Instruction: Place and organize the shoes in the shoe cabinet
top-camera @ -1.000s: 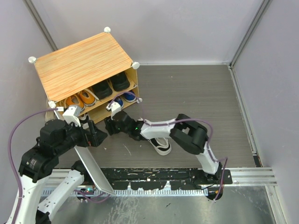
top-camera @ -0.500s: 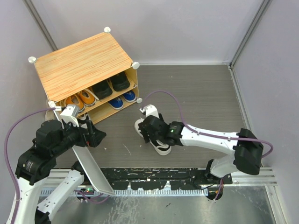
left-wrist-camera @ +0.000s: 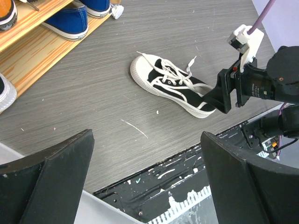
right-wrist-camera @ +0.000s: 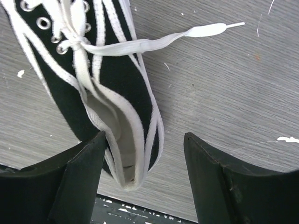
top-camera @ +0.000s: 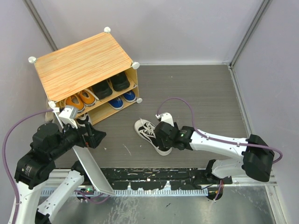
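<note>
My right gripper (right-wrist-camera: pixel 144 140) spread wide, heel of the black-and-white sneaker (right-wrist-camera: pixel 110 93) between its fingers, unpinched, shoe flat on the grey table (top-camera: pixel 201 93) close to the near edge, my left gripper (left-wrist-camera: pixel 145 135) spread, holding nothing, shoe cabinet (top-camera: pixel 84 65) far-left, tabletop stretching rightward.

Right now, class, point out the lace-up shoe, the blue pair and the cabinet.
lace-up shoe (top-camera: pixel 148 132), top external view, on its laced upper.
blue pair (top-camera: pixel 117 103), top external view, on one shoe's upper.
cabinet (top-camera: pixel 84 65), top external view, on its wood-grain top.
</note>
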{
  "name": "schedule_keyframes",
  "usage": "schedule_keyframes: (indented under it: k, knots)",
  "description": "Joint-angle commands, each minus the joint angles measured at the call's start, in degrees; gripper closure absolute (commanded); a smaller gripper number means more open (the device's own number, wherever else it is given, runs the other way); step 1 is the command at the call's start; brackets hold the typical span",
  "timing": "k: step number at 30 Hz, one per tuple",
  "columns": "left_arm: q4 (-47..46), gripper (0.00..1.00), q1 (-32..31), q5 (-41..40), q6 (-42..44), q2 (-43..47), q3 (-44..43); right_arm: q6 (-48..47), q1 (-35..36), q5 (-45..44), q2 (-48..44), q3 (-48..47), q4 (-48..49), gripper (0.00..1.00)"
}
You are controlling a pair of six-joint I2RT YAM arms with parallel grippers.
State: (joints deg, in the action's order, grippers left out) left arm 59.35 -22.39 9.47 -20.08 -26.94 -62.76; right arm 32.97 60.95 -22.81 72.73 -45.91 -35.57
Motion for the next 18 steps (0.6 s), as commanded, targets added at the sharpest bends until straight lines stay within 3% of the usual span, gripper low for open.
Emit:
schedule_keyframes:
  k: [1,7,11,18]
  knots:
    - [-0.1,0.02,0.0,-0.5,1.3,0.9,0.7,-0.5,-3.2,2.2,0.9,3.9,5.0,0.29]
    - [0.5,0.02,0.1,-1.0,1.7,0.5,-0.5,-1.8,-4.7,6.4,3.8,7.0,11.8,0.47]
    - [0.9,0.02,0.0,-0.9,1.5,-0.2,-1.5,-0.4,-3.8,7.6,3.9,4.5,12.9,0.96]
    - [2.7,0.02,0.1,-2.3,2.1,-0.4,-3.4,7.3,1.6,4.6,3.5,-5.5,13.3,0.99]
